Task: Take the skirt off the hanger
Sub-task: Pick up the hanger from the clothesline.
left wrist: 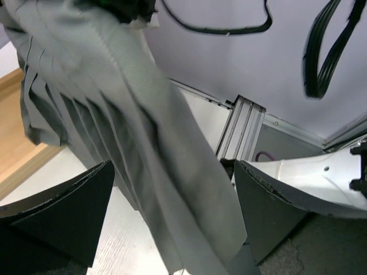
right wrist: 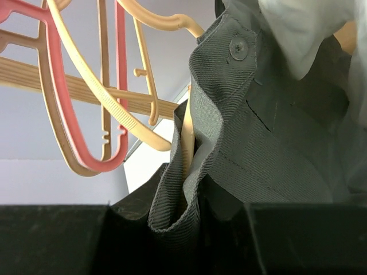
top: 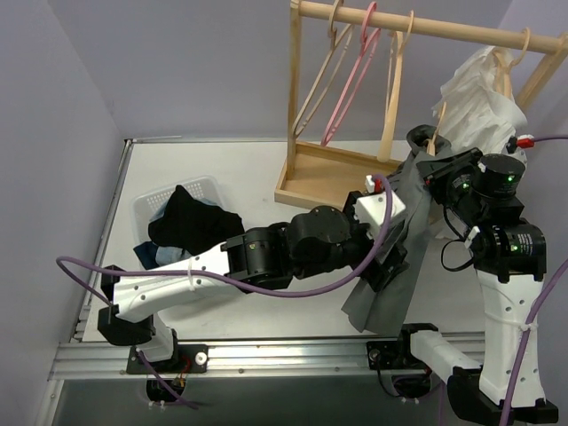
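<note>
The grey pleated skirt [top: 390, 302] hangs at the right of the rack and drapes down above the table. My right gripper [right wrist: 183, 220] is shut on a fold of its waistband [right wrist: 175, 195]. A pale wooden arm of the hanger [right wrist: 187, 143] shows inside that fold, and the rest of the hanger is hidden by cloth. In the top view the right gripper [top: 437, 167] sits at the skirt's top. My left gripper [left wrist: 173, 165] is open, and the skirt's pleats [left wrist: 160, 149] hang between its two fingers [left wrist: 69, 212]. It reaches the skirt's lower half [top: 390, 259].
A wooden rack [top: 426, 22] carries bare wooden hangers [top: 395, 89], a pink hanger [top: 351, 80] and a white blouse [top: 479, 98] right behind the skirt. The rack's wooden base [top: 311, 182] lies to the left. A white basket [top: 151, 209] of dark clothes stands at the table's left.
</note>
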